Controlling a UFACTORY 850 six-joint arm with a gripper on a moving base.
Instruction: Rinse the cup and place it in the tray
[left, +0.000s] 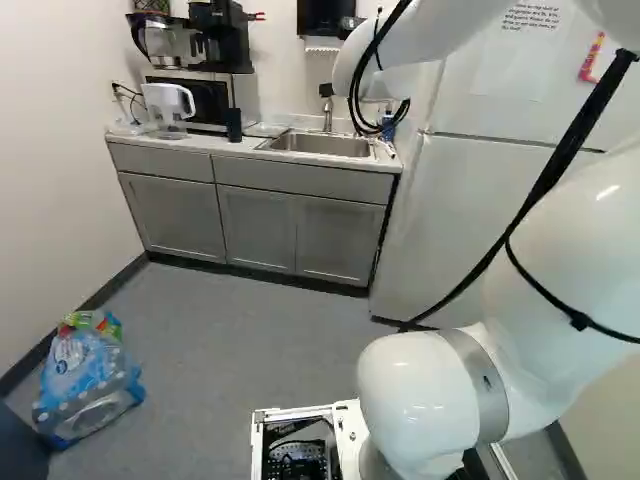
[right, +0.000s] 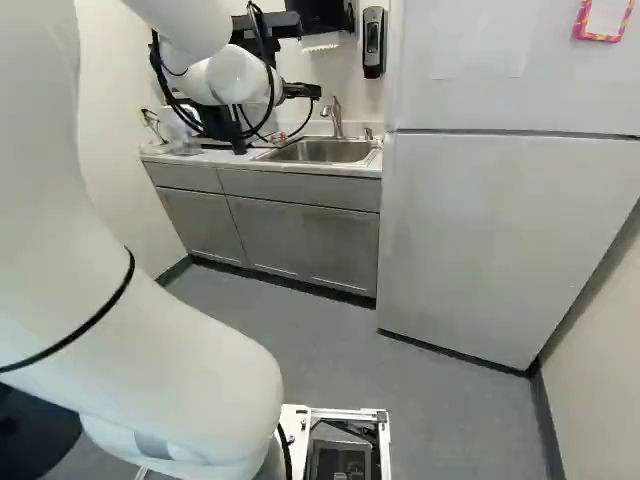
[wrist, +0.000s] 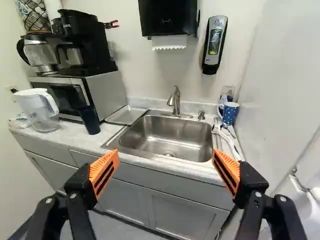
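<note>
Claw (wrist: 166, 156) open and empty: the dark cup (wrist: 89, 119), judged my target, stands upright ahead and to my left, just beside the tray (wrist: 125, 115).

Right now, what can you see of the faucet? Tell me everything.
The faucet looks like grey metal with a soft sheen. It stands upright behind the basin of the sink, on a flat base plate. Its neck bends over to a spout head angled down toward the basin. No running water shows.

wrist view faces the sink (wrist: 167, 136), nearer than both base views
</note>
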